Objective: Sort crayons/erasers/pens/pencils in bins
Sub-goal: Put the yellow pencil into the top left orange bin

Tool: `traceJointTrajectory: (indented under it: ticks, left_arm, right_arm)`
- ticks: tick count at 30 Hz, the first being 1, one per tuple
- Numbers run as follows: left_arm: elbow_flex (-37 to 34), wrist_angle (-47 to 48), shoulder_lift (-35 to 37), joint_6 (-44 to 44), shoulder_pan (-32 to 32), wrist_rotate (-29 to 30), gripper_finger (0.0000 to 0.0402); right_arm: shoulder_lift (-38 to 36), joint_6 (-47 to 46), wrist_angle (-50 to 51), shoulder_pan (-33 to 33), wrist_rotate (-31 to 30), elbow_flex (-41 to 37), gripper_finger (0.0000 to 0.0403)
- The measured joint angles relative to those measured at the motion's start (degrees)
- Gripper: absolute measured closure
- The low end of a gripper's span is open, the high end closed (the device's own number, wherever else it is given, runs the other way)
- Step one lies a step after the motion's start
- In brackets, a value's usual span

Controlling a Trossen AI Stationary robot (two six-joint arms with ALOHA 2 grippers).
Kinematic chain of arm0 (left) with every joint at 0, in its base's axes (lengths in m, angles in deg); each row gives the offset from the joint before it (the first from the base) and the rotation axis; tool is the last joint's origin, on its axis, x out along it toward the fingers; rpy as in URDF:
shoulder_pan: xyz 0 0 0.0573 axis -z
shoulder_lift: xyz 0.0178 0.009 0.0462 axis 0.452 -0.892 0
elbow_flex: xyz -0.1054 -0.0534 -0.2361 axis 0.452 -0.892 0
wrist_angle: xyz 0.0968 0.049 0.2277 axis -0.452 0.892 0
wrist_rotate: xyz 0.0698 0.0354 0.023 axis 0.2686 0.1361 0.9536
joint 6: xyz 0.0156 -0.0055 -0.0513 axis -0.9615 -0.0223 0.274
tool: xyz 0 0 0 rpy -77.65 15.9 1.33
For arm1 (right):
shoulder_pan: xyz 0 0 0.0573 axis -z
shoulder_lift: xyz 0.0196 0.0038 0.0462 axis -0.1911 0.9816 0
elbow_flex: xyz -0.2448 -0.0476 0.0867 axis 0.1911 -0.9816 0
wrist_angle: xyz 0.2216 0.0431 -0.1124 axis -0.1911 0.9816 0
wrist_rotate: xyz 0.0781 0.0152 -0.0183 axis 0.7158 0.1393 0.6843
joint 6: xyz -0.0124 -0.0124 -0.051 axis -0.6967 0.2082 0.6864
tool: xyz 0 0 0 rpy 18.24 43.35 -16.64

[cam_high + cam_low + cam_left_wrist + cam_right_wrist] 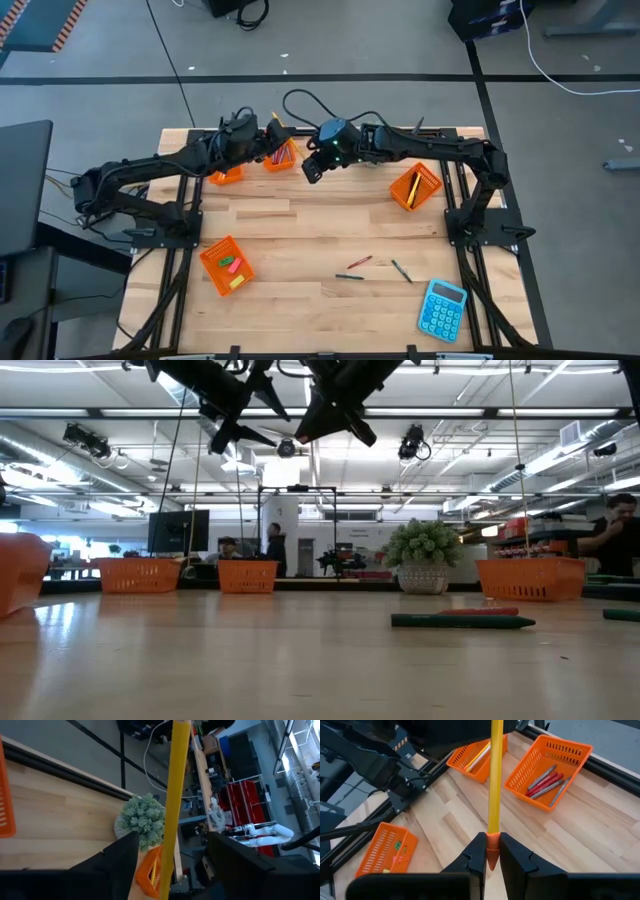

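Note:
A long yellow pencil (pixel 496 780) with an orange end is held high above the table between my two grippers. My right gripper (pixel 492 851), at the table's far middle (pixel 313 168), is shut on it. My left gripper (pixel 172 845), just to the left (pixel 266 135), is open, one finger on each side of the pencil's shaft (pixel 175 795) without touching it. Four orange bins stand on the table: one with pencils (pixel 475 752), one with red and grey crayons (pixel 550 765), one with erasers (pixel 385 851), and one at the right (pixel 415 186). My right gripper pinches the pencil's orange end (pixel 493 839) between its two fingers. The pencil sticks straight out forward from the fingertips toward my left gripper. It is lifted clear of the table.
Loose on the near middle of the table lie a red crayon (pixel 360 262), a dark stick (pixel 349 276) and a grey stick (pixel 401 271). A blue calculator (pixel 442 308) lies at the near right. A potted plant (pixel 142 820) stands at the far edge.

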Motion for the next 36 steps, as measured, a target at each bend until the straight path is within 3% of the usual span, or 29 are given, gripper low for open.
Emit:
traceJointTrajectory:
  ticks: [12, 23, 31, 36]
  left_arm:
    - [0.0, 0.0, 0.0, -2.5, 0.0, 0.9, 0.0241]
    - [0.0, 0.0, 0.0, -3.0, 0.0, 0.9, 0.0294]
    - [0.0, 0.0, 0.0, -4.9, 0.0, 0.9, 0.0366]
    - [0.0, -0.2, 0.1, -6.9, 0.0, 0.2, 0.037]
  right_arm:
    - [0.0, 0.3, 0.0, 0.0, 0.7, 0.0, 0.0354]
    - [0.0, 0.3, 0.0, 0.0, 0.9, 0.0, 0.0354]
    - [0.0, 0.3, 0.0, 0.0, 0.9, 0.0, 0.0354]
    - [0.0, 0.3, 0.1, 0.0, 0.9, 0.0, 0.0354]
